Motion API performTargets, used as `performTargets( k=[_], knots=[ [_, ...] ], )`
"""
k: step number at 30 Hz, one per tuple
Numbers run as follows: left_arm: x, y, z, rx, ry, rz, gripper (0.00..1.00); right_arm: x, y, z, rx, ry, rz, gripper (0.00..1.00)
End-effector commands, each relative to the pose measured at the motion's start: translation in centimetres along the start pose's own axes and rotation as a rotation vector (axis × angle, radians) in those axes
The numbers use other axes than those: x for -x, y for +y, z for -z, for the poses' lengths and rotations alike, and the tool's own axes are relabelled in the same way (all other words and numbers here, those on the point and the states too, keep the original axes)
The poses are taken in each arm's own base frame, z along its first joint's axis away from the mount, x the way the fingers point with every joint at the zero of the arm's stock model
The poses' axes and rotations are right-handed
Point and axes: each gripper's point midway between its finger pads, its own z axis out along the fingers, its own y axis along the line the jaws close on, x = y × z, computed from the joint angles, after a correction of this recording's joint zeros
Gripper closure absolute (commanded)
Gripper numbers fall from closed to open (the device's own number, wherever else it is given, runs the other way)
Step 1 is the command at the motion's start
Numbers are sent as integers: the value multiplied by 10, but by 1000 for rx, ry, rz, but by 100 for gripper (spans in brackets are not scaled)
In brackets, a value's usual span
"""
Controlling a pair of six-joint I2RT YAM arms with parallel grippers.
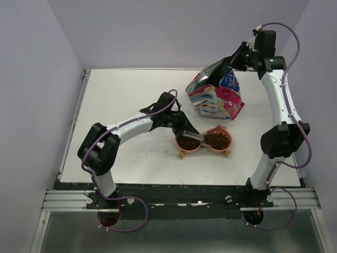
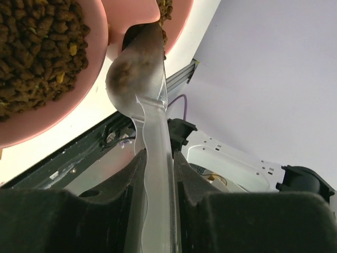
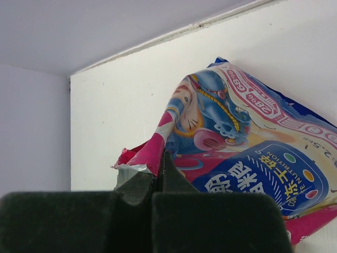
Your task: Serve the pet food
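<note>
The pet food, dark brown kibble, fills both cups of the twin pink cat-eared bowl. In the left wrist view kibble heaps in the near cup. My left gripper is shut on the handle of a translucent scoop, also seen from above. Its head lies over the gap between the cups, its tip at the far cup. I cannot tell what it holds. My right gripper is shut on the torn top edge of the printed bag, holding it upright.
The bag stands at the back right of the white table, just behind the bowls. Lilac walls close in the back and both sides. The metal rail with the arm bases runs along the near edge.
</note>
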Motion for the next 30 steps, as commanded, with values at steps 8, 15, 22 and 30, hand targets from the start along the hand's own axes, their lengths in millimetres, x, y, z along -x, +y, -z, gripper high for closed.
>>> performTargets(
  k=[8, 15, 22, 30],
  knots=[
    [-5, -5, -13, 273, -51, 26, 100, 48, 60, 39, 220, -174, 100, 100],
    [-11, -25, -10, 337, -80, 51, 100, 48, 61, 37, 229, -168, 109, 100],
    [-11, -55, -17, 325, -87, 19, 100, 47, 67, 37, 253, -156, 110, 100],
    [-15, -49, -14, 378, -94, 40, 100, 47, 66, 36, 252, -150, 114, 100]
  ],
)
